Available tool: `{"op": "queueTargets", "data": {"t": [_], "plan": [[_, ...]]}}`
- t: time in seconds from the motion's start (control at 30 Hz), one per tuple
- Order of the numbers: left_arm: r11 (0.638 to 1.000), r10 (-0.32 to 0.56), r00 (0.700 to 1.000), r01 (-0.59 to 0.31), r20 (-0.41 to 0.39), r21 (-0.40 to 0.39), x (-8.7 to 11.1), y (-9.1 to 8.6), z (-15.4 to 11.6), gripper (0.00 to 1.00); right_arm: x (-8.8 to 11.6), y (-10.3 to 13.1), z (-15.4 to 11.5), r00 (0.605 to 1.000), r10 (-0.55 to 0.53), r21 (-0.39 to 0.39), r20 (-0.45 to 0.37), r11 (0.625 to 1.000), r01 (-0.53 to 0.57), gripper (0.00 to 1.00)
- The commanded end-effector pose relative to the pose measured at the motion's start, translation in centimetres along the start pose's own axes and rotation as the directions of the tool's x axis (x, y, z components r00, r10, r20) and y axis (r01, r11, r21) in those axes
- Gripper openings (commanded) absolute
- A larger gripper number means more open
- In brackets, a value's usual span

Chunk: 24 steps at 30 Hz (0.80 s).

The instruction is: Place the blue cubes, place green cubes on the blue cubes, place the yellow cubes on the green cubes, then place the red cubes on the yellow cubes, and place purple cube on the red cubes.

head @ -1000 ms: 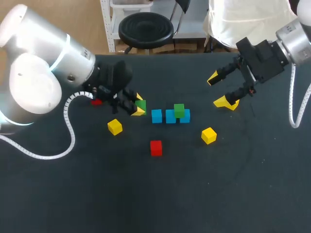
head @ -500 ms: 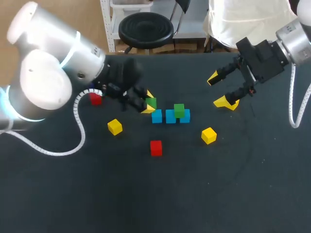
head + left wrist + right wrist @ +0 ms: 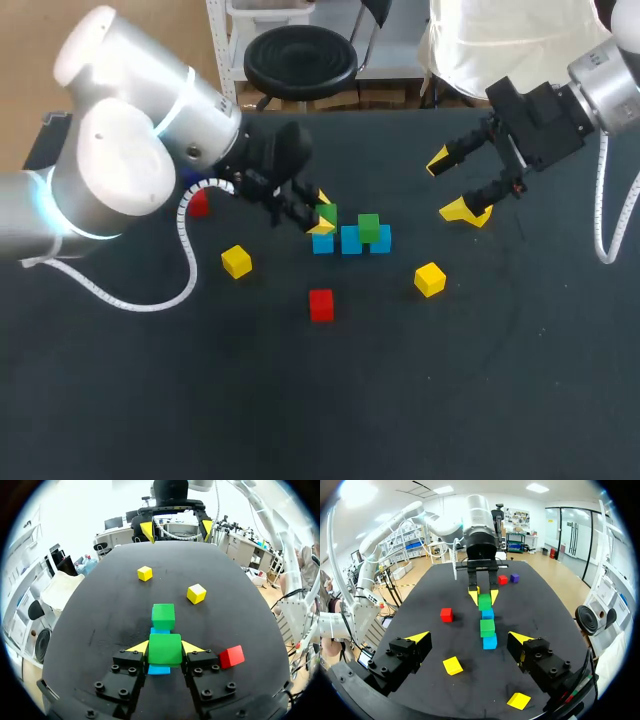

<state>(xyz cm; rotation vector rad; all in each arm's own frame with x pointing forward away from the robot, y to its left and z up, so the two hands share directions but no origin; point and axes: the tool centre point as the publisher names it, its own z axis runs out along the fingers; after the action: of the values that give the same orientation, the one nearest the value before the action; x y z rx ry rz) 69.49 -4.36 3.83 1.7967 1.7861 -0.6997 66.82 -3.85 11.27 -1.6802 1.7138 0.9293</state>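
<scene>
Head view shows the big dark table (image 3: 300,400) first. The left arm (image 3: 130,160) comes in from the left side, and in the last second it has swung over toward the middle. The right arm (image 3: 600,90) has stayed where it was, above the far right part of the table.

The left fingers (image 3: 192,647) are closed on the held green cube (image 3: 326,213), one yellow tip on each side of it. A second ago this cube was well off to the left of the blue cubes (image 3: 350,241). Now it hangs just over the left end of their row. The right fingers (image 3: 463,210) are spread wide and hold nothing.

The three blue cubes sit in a row, with small gaps between them. A second green cube (image 3: 368,227) already sits on the row, near its right end. So the blue layer looks done, and I think the green layer is half done. The held green cube looks ready to be set down. It should come down straight, so it does not push the row apart.

A yellow cube (image 3: 237,261) lies left of the row and a second yellow cube (image 3: 429,279) lies right of it. A red cube (image 3: 321,305) lies nearer the robot. A second red cube (image 3: 198,205) peeks out beside the left arm. The purple cube (image 3: 514,578) shows in the right wrist view, just beside that one.
</scene>
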Motion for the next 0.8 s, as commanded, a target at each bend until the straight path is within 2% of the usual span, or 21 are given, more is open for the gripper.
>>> {"op": "queueTargets", "data": {"t": [0.03, 0.2, 0.43, 0.8], "plan": [[1.0, -0.006, 1.0, 0.006, -0.01, 0.004, -0.1, 0.7, 0.5, 0.0, 0.0, 0.1, 0.0, 1.0, 0.0, 0.002, 0.0, 1.0, 0.0, 1.0], [1.0, 0.006, 1.0, -0.006, -0.023, -0.024, -0.1, 0.6, 0.7, 0.0, 0.0, 0.1, 0.0, 1.0, 0.0, 0.002, 0.0, 1.0, 0.0, 1.0], [0.996, -0.023, 1.0, 0.021, -0.018, -0.082, 0.6, 0.3, 0.9, 0.0, 0.0, 0.1, 0.0, 1.0, 0.0, 0.002, 0.0, 1.0, 0.0, 1.0], [0.995, -0.031, 0.999, 0.028, -0.021, -0.1, 0.9, 0.7, 1.2, 0.0, 0.0, 0.1, 0.0, 1.0, 0.0, 0.002, 0.0, 1.0, 0.0, 1.0]]}}
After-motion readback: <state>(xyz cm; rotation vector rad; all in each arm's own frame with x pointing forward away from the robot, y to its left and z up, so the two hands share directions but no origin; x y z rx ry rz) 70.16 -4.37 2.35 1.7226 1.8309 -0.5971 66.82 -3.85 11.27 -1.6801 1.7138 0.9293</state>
